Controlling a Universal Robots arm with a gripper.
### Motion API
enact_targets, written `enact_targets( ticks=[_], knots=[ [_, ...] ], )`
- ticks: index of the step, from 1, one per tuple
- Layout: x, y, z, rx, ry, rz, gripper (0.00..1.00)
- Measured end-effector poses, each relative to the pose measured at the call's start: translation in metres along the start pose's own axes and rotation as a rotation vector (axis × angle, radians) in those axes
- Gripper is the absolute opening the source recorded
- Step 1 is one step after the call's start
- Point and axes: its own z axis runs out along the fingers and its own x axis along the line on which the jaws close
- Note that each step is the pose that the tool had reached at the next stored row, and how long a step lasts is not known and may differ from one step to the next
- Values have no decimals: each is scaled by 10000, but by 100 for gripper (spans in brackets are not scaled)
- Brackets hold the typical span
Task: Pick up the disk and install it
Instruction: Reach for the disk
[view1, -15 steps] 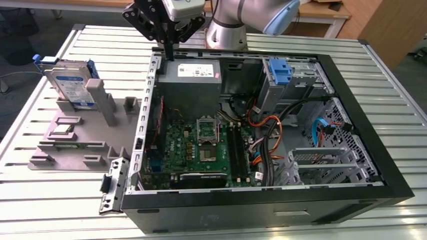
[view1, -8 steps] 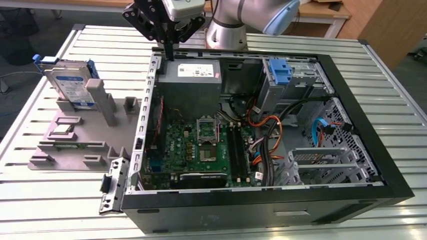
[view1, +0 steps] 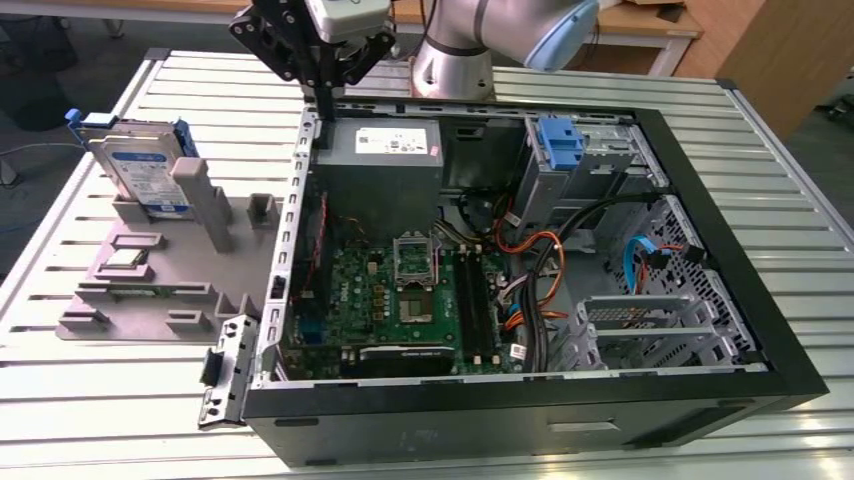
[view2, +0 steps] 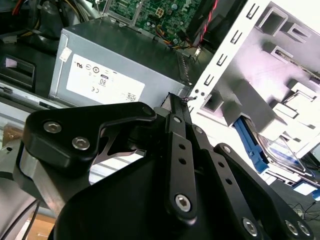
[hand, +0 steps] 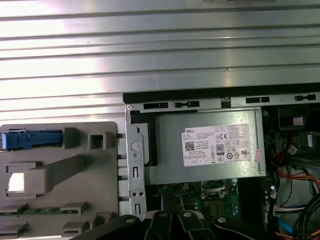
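Observation:
The disk (view1: 142, 170) stands on edge in its blue carrier bracket, slotted into a grey fixture plate (view1: 160, 285) at the exterior view's left, outside the computer case. Its labelled face and blue frame appear in the second wrist view (view2: 281, 151), and its blue top edge (hand: 31, 139) in the first wrist view. My gripper (view1: 320, 88) hangs above the case's far left corner, over the grey power supply box (hand: 210, 146), well apart from the disk. Its black fingers (view2: 173, 117) are shut together with nothing between them.
The open black computer case (view1: 747, 300) holds a green motherboard (view1: 400, 300), loose cables and a blue plastic caddy (view1: 561, 140) in a drive bay at the far right. The ribbed metal table (view1: 120, 420) surrounds case and fixture. The arm's base (view1: 454, 70) stands behind the case.

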Motion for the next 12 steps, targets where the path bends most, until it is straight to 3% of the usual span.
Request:
enact_targets(
  ticks=[12],
  knots=[
    [261, -20, 3, -2, -20, 0, 10]
  ],
)
